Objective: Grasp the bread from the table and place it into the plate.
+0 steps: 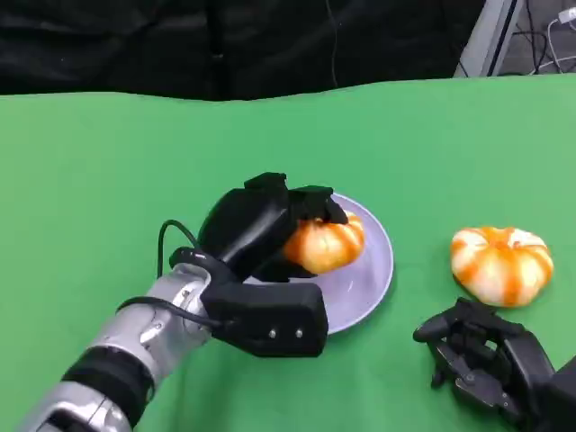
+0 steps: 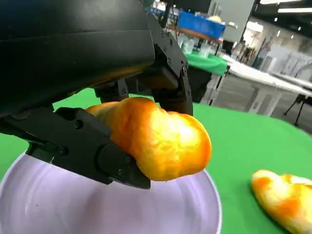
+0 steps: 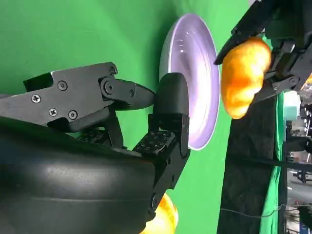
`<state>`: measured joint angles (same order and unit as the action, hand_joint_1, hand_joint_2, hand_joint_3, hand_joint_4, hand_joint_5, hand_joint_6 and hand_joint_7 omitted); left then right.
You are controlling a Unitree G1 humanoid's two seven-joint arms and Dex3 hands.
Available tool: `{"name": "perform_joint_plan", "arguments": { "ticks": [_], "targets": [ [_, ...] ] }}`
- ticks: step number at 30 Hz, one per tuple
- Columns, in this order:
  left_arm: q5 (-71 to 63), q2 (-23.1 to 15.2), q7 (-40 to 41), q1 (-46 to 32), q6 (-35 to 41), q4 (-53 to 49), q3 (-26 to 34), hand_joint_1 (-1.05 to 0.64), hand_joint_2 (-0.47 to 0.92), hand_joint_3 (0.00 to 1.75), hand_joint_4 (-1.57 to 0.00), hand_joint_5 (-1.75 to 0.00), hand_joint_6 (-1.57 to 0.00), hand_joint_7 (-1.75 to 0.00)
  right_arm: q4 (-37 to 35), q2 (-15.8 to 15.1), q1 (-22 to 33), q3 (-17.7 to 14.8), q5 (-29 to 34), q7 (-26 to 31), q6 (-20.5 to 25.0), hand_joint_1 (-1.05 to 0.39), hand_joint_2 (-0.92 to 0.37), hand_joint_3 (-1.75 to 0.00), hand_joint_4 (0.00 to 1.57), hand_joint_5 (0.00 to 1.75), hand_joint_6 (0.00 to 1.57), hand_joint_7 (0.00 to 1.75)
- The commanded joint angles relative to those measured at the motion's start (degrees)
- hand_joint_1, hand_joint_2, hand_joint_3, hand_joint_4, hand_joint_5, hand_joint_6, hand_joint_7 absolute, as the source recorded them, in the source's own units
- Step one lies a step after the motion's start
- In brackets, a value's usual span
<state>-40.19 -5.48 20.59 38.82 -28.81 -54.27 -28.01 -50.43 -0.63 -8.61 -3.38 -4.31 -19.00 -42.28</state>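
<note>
Left hand (image 1: 270,229) grips a bread roll (image 1: 324,243), fingers wrapped over its top and back, thumb side under it. Left wrist view shows the same hold: black fingers (image 2: 165,78) above and a lower finger (image 2: 83,146) pressed along the underside of the roll (image 2: 161,141). Roll is orange-brown with pale stripes, held just above the plate (image 1: 369,279); the wrist views show a gap between roll and plate surface, so not touching. Right wrist view confirms it, with the roll (image 3: 243,73) apart from the plate face (image 3: 190,73) and the left hand's fingers (image 3: 287,44) clamped on it. Plate is pale lilac, round, directly under and ahead of the left hand, sitting on the green table (image 1: 108,180). Left forearm (image 1: 135,351) is silver with a black cable looping near the wrist.

Right hand (image 1: 477,355) holds nothing, resting low near the table, fingers closed together. Second bread roll (image 1: 501,263) lies on the table just ahead of the right hand, not touched, well to the side of the plate. Same roll is seen blurred at the edge of the left wrist view (image 2: 285,200). Behind the table, a dark backdrop (image 1: 225,45).
</note>
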Motion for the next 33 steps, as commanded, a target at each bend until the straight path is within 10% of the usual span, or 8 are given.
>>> {"name": "perform_joint_plan", "arguments": {
  "ticks": [1, 8, 16, 18, 20, 33],
  "targets": [
    [0.18, -0.26, -0.68, 2.50, -0.87, -4.54, -0.78, -0.10, 0.92, 0.12, -0.60, -1.57, -0.73, -1.07, -0.33, -0.23, 0.73, 0.06, 0.22, 0.50, 0.24, -0.28, -0.92, -0.47, 0.68, 1.75, 0.74, 1.09],
    [-0.38, -1.36, -1.00, 3.77, -1.46, -7.47, -2.16, -0.09, 0.92, 0.11, -0.60, -1.55, -0.74, -1.04, 0.34, -0.12, 1.03, 0.12, 0.56, 1.11, 0.18, -0.29, -0.92, -0.45, 0.68, 1.75, 0.75, 1.07],
    [1.00, -2.45, -7.29, 4.36, -0.75, -7.29, -1.66, -0.10, 0.92, 0.06, -0.62, -1.34, -0.89, -0.51, 0.31, -0.15, 1.02, 0.11, 0.86, 1.39, -0.24, -0.30, -0.92, -0.45, 0.69, 1.75, 0.76, 1.07],
    [0.16, -2.98, -8.99, 4.88, 0.15, -6.83, -2.45, -0.23, 0.92, 0.11, -0.78, -0.61, -0.85, -0.15, 0.12, -0.19, 1.00, 0.12, 0.92, 1.40, -0.44, -0.29, -0.92, -0.45, 0.68, 1.75, 0.76, 1.07],
    [-0.18, -3.21, -9.77, 5.22, 0.53, -6.64, -2.73, -0.28, 0.92, 0.14, -0.85, -0.27, -0.80, -0.04, 0.02, -0.17, 0.96, 0.07, 0.71, 1.12, -0.28, -0.29, -0.92, -0.45, 0.68, 1.75, 0.76, 1.07],
    [3.03, -3.79, -15.04, 3.65, 4.17, -1.25, -0.52, -0.88, 0.92, 0.53, -0.17, 0.00, -0.21, 0.00, 0.28, -0.16, 1.15, 0.11, 0.71, 0.94, -0.16, -0.28, -0.92, -0.45, 0.68, 1.75, 0.76, 1.07]
  ]
}}
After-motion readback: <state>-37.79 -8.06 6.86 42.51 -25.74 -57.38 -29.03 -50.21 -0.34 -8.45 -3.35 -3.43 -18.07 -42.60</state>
